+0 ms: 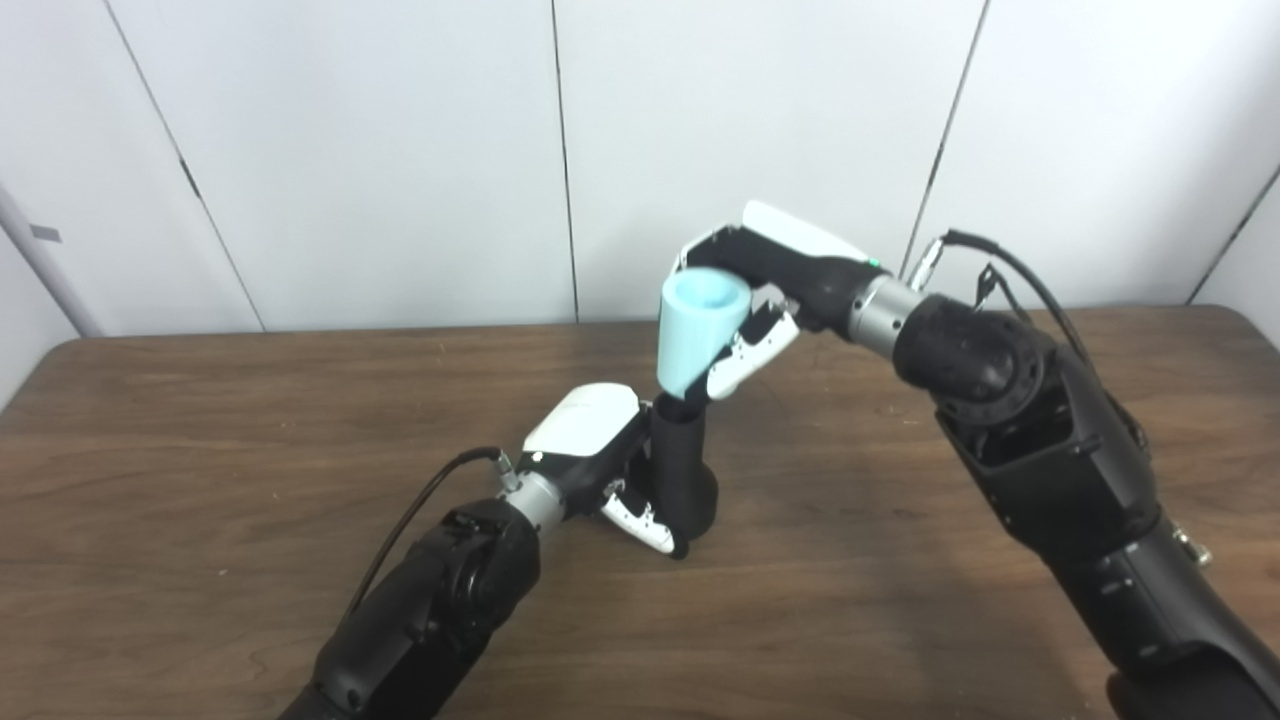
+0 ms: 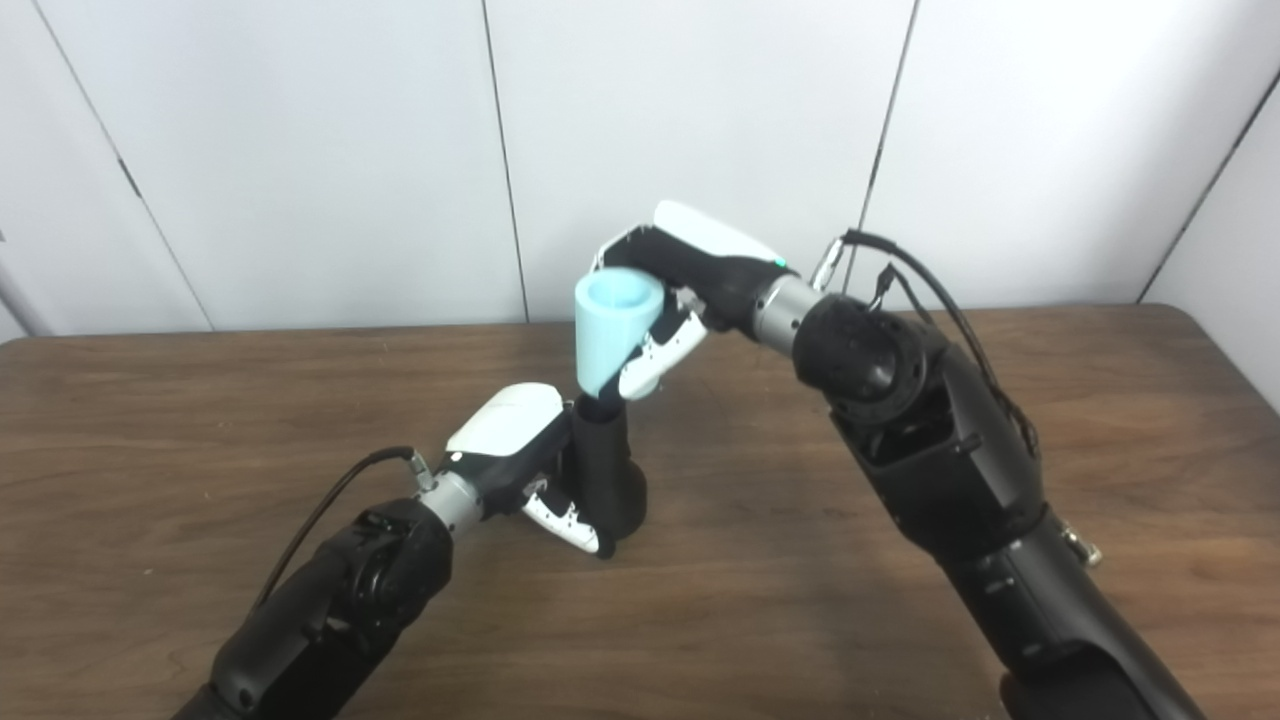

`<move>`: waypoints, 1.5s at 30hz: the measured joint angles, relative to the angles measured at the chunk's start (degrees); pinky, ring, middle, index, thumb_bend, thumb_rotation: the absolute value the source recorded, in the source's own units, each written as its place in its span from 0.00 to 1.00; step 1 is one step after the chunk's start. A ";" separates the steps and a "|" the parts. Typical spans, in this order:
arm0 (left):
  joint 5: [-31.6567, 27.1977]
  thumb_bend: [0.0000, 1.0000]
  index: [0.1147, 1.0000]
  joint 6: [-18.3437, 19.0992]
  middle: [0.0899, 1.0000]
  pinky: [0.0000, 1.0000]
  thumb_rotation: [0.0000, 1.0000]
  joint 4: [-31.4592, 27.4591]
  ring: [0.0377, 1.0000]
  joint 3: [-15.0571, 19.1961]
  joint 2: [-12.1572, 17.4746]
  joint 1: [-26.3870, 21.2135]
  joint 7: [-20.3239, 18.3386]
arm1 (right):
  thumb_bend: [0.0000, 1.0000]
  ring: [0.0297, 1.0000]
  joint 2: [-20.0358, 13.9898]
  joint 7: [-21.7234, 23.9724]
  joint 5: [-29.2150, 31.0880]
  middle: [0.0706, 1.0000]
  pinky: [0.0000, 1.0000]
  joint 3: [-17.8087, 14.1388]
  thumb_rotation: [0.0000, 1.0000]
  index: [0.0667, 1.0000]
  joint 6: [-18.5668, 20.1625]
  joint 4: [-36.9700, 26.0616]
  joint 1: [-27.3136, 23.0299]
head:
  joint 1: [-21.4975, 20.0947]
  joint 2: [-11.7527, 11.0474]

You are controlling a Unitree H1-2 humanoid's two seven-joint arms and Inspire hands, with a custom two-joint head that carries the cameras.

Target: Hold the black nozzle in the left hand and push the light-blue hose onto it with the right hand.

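Holding two parts at the point of mating; I log them as follows.

Nozzle (image 1: 683, 470): black, upright on the table (image 1: 200, 450), its base on the wood, its narrow top meeting the hose. My left hand (image 1: 600, 455) wraps its lower body, fingers (image 1: 640, 522) curled round the front, grasping it.

Hose (image 1: 697, 330): light-blue, short and flared, wide mouth up, narrow end down on the nozzle tip and leaning a little off the nozzle's line. My right hand (image 1: 765, 290) grasps it from behind and the side, fingers (image 1: 750, 350) closed on its wall. How far the tip has entered I cannot tell; I judge the push just begun.

Risks, as I judge them:
- Tilt: pressing down while the hose leans could jam its rim on the tip or skid it off to one side.
- Topple: a sideways push could tip the nozzle over its base if my left grip yields.
- Slip: the tapered wall could slide up through my right fingers under load.
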 measured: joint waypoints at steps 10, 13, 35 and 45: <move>0.01 0.52 0.43 -0.03 0.35 0.33 0.00 0.06 0.38 0.01 -0.05 -0.02 0.00 | 0.50 0.42 0.55 -0.07 -0.76 0.47 0.31 1.56 0.00 0.48 0.16 0.28 0.44 | 0.62 0.44; 0.03 0.52 0.43 -0.03 0.34 0.33 0.00 0.06 0.38 0.01 -0.05 -0.02 0.00 | 0.50 0.42 0.53 -0.07 -0.69 0.47 0.31 1.58 0.00 0.48 -0.05 0.58 0.45 | 0.70 0.53; 0.15 0.52 0.43 -0.02 0.35 0.34 0.00 0.06 0.39 0.01 -0.05 0.01 0.00 | 0.50 0.43 0.67 -1.36 -1.07 0.47 0.32 2.85 0.00 0.49 -1.17 0.62 1.31 | 0.88 1.23; 0.14 0.52 0.43 -0.03 0.36 0.35 0.00 0.06 0.41 0.01 -0.08 0.02 0.00 | 0.50 0.44 0.67 -1.63 -1.10 0.46 0.33 3.37 0.00 0.47 -1.27 0.65 1.23 | 1.14 1.49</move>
